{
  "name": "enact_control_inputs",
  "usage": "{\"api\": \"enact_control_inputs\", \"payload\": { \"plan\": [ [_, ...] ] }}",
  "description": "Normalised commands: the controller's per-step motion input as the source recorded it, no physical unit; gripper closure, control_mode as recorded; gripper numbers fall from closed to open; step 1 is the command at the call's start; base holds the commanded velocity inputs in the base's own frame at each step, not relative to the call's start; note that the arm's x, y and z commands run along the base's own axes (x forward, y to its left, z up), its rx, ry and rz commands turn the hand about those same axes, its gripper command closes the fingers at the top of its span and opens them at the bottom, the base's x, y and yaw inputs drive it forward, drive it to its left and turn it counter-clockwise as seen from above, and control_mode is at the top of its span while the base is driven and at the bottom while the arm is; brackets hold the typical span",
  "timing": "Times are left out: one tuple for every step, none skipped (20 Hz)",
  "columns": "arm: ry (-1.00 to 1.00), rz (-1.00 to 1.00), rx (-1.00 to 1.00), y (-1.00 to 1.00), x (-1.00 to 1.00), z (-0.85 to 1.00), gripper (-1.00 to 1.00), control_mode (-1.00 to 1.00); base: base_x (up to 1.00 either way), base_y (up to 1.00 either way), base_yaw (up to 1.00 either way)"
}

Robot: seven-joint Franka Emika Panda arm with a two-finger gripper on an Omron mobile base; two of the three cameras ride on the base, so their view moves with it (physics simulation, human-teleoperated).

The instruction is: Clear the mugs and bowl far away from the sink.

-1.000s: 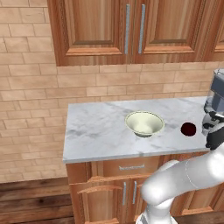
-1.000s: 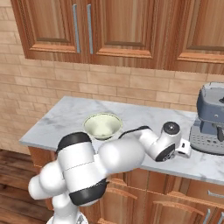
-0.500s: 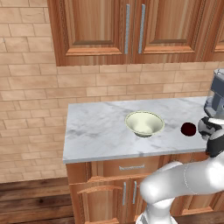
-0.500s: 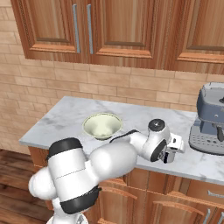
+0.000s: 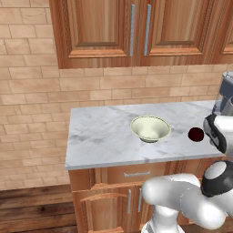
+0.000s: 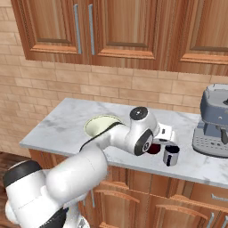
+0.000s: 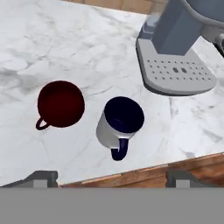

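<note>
Mugs number 2, maroon mug (image 7: pixel 60 104) and grey mug (image 7: pixel 120 124), plus 1 bowl (image 5: pixel 150 128); gripper (image 7: pixel 112 177) spread wide, empty.

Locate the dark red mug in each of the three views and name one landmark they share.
Left base view: dark red mug at the right, on the counter, right of the bowl.
Right base view: mug mostly hidden behind the arm's wrist, centre-right.
Hand view: mug left of centre, beside a grey mug.
Shared landmark: the coffee machine.
</note>
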Motion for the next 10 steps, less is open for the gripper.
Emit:
{"api": "enact_control_inputs", "payload": {
  "plan": [
    [0.00,0.00,0.00,0.82,-0.83,0.66,-1.00,-1.00,0.00,0.00,0.00],
    [0.00,0.00,0.00,0.89,-0.87,0.64,-1.00,-1.00,0.00,0.00,0.00],
    [0.00,0.00,0.00,0.99,-0.87,0.65,-1.00,-1.00,0.00,0.00,0.00],
    [0.00,0.00,0.00,0.97,-0.86,0.64,-1.00,-1.00,0.00,0.00,0.00],
    [0.00,0.02,0.00,0.95,-0.86,0.65,-1.00,-1.00,0.00,0.00,0.00],
    [0.00,0.03,0.00,0.95,-0.82,0.61,-1.00,-1.00,0.00,0.00,0.00],
    [0.00,0.03,0.00,0.96,-0.83,0.56,-1.00,-1.00,0.00,0.00,0.00],
    [0.00,0.04,0.00,0.95,-0.84,0.51,-1.00,-1.00,0.00,0.00,0.00],
    [0.00,0.04,0.00,0.91,-0.84,0.46,-1.00,-1.00,0.00,0.00,0.00],
    [-0.05,0.04,0.00,0.95,-0.84,0.38,-1.00,-1.00,0.00,0.00,0.00]
  ]
}}
